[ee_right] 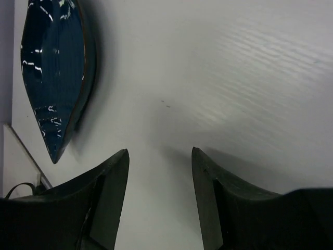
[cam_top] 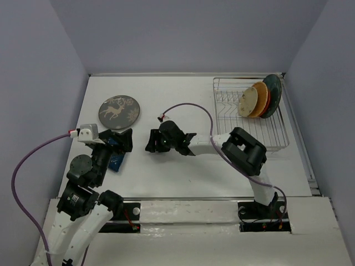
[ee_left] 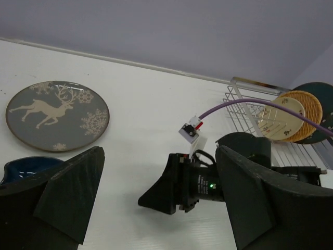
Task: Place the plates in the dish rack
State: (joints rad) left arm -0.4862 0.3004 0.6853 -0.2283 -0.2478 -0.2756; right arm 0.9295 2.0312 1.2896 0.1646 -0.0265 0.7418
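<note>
Four of the six plates are judged already loaded. The teal plate (cam_top: 273,91), the wicker plate (cam_top: 258,100) and the cream plate (cam_top: 247,102) are seen standing on edge together at the far end of the rack (cam_top: 233,119). A thin orange rim between teal and wicker is probably the orange plate (cam_top: 267,101), though little of it shows. Two plates are left on the table: the deer plate (ee_left: 57,114) and the blue plate (ee_right: 54,78).

The left gripper (ee_left: 158,156) is held with its fingers (ee_left: 73,192) spread wide and nothing between them. The blue plate is found just outside the finger at the left of that wrist view; whether they touch cannot be told. The deer plate lies flat farther ahead, beyond the same finger.

The right gripper (ee_right: 159,153) is seen ahead of the left fingers, low over the table. Its fingers are parted moderately, with only bare table between them. The blue plate sits ahead and to the left of its fingertips, apart from them and lying flat on the table. It is judged the likelier plate to be taken up next, the deer plate being untouched.
</note>
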